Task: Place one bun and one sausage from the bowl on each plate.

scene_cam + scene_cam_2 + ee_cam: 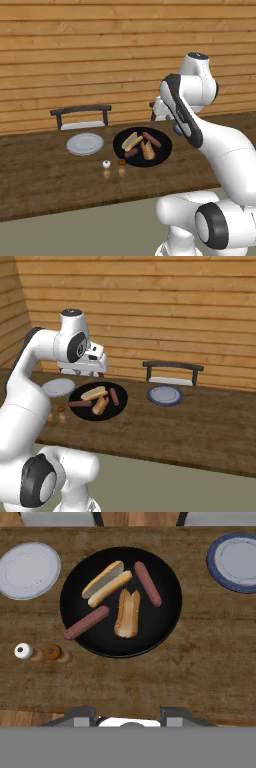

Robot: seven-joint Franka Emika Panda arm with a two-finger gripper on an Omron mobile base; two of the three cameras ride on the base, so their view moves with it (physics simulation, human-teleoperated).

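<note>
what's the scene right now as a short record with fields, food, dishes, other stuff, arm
bowl: black bowl mid table, holds all the food
buns: two buns, side by side in the bowl
sausages: one sausage at the far right, another at the near left rim
plates: left plate and right plate, both bare
shakers: two small shakers near left
gripper: above the bowl, holds nothing

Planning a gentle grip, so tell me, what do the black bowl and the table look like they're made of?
Bowl: hard, matte black, perhaps ceramic or plastic; even dark surface, no shine. Table: wood, matte brown, with visible grain and plank lines. Being rendered, both are guesses from looks.
</note>
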